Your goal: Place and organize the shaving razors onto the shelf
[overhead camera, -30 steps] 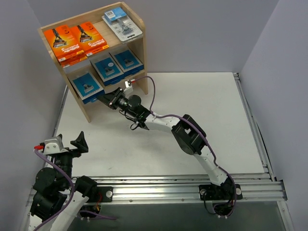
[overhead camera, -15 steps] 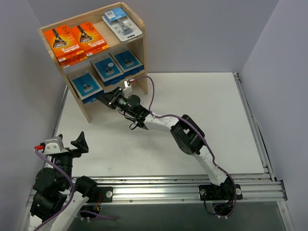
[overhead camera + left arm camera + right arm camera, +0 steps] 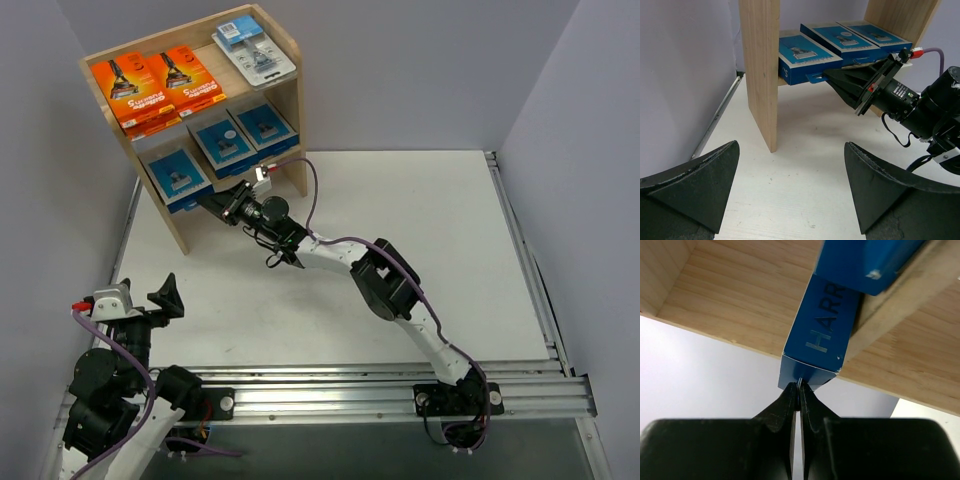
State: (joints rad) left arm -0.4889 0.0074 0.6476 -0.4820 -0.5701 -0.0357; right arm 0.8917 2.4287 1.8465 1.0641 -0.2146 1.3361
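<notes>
Right gripper [image 3: 799, 386]: your right arm reaches across to the front of the shelf [image 3: 292, 60]. Its jaws are pressed together, with a thin sliver of the hang tab [image 3: 814, 78] caught at their tips.
Held pack: you have the left blue box [image 3: 180, 175] by that tab. It lies flat at the left end of the lower tier, just beside the left side panel. Its front end pokes out past the tier's front edge.
Rest of lower tier: the middle blue box [image 3: 222, 141] and the right blue box [image 3: 264, 124] lie flat side by side, out to the right side panel.
Top tier: the left orange box [image 3: 130, 86] is at the left end, with the right orange box [image 3: 187, 72] just beside it. The clear blister pack [image 3: 253, 50] is at the right end. All three lie inside the raised rim.
Shelf position: it stands upright at the far left corner of the tabletop [image 3: 430, 230].
Left gripper [image 3: 791, 150]: your left arm hangs over the near left corner of the tabletop. Its jaws are spread wide and hold nothing, and they face the shelf's left side panel.
</notes>
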